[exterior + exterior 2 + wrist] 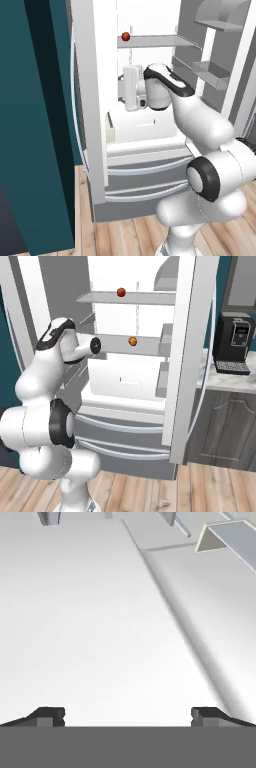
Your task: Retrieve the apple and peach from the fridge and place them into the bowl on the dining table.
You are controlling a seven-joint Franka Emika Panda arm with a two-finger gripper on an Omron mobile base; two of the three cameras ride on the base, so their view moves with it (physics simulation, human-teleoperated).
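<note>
Two small round fruits sit in the open fridge (95,100). Left base view: the apple (125,36) rests on the upper shelf (160,41), above the hand. Right base view: the peach (132,341) lies one shelf lower, beyond the wrist. Both look light, firm and smooth; grip across the middle. Hand view: the fingers (128,716) stand wide, empty, facing bare white wall.
</note>
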